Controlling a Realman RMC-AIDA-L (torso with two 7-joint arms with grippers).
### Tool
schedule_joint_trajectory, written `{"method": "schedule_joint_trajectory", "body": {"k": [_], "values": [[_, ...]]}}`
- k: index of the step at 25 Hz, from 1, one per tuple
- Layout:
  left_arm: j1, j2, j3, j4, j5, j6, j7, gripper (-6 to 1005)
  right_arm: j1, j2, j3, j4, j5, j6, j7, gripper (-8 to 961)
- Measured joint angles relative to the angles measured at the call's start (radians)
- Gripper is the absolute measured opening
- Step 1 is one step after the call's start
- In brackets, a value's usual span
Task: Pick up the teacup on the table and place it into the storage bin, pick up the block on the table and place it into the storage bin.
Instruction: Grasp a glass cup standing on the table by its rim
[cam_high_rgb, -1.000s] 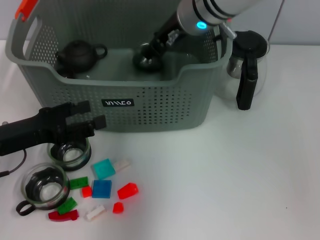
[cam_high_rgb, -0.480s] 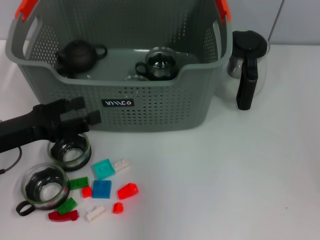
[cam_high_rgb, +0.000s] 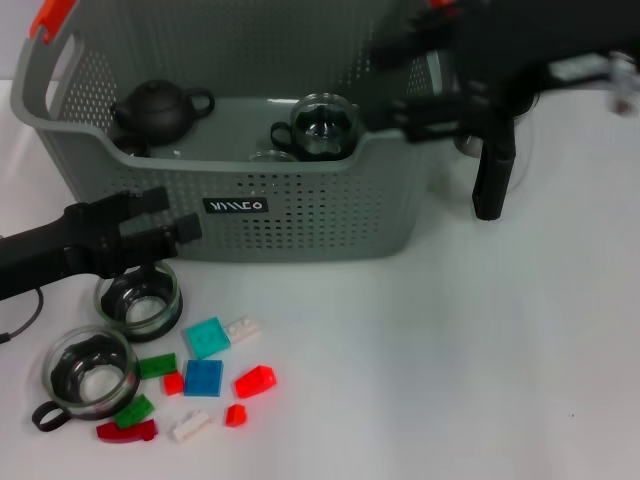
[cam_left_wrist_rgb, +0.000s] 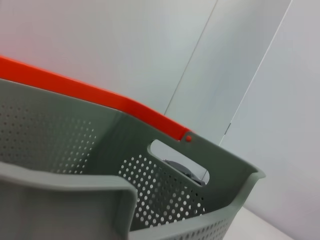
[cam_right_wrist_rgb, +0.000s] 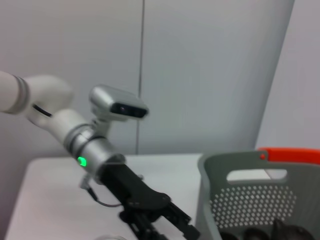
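White table (cam_high_rgb: 480, 360) fills the head view — flat, matte, evenly lit. Behind it, pale grey wall panels (cam_right_wrist_rgb: 210, 70) with thin vertical seams — soft diffuse light, faint shadows only.

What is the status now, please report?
Left gripper open, above a glass teacup on the table. Right gripper open, empty, over the storage bin right rim. Two glass teacups in bin. Blocks untouched.

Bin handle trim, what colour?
Orange trim on the grey storage bin; clearest in the left wrist view along the handle.
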Motion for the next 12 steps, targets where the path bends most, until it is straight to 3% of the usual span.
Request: {"method": "schedule_joint_trajectory", "body": {"k": [4,8,11,12], "values": [[-0.002,0.002,0.000,0.000,-0.003,0.012,-0.005,853,-0.092,-0.001,0.061,0.046,0.040,-0.070,-0.115,571],[-0.003,0.004,0.001,0.005,-0.004,0.028,-0.017,852,-0.127,0.002,0.060,0.170,-0.020,-0.074,-0.197,565],[-0.001,0.007,-0.001,0.008,-0.004,0.045,-0.020,852,-0.123,0.007,0.067,0.325,-0.071,-0.050,-0.288,564],[0.002,0.009,-0.005,0.010,-0.004,0.050,-0.021,852,-0.119,0.006,0.072,0.430,-0.072,-0.018,-0.352,563]]}}
